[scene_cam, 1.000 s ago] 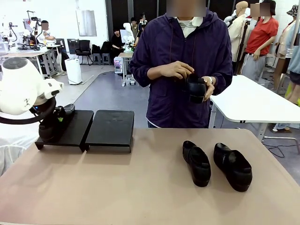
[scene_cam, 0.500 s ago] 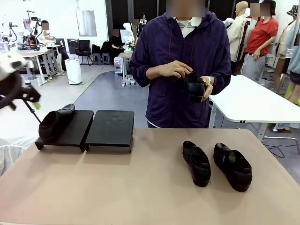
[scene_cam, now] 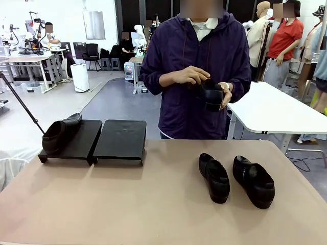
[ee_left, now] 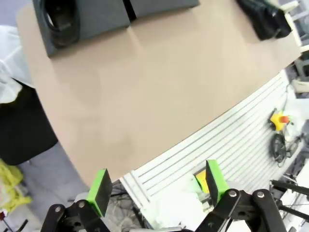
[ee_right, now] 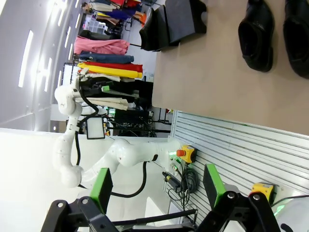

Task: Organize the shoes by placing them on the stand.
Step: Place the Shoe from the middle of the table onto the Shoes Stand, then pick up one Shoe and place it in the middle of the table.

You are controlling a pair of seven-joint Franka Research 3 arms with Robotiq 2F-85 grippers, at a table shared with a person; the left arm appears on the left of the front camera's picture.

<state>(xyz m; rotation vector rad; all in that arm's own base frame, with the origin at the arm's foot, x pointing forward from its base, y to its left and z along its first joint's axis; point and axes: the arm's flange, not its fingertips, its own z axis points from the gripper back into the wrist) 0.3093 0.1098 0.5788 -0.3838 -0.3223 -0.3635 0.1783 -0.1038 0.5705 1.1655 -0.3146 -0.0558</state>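
Observation:
One black shoe lies on the left panel of the stand; the right panel is bare. Two more shoes rest side by side on the table's right half. The person at the far side holds a fourth shoe in both hands at chest height. My left gripper hangs open and empty off the table's near edge, high above the stand and its shoe. My right gripper is also open and empty, off the table, with the two table shoes far ahead.
The tan table has free room in the middle and front. A slatted white panel with an emergency button runs below the table's near edge. A white table stands behind at the right.
My left gripper has let go of the shoe on the left panel and pulled away to the left, out of the front view. The shoe stays on the stand.

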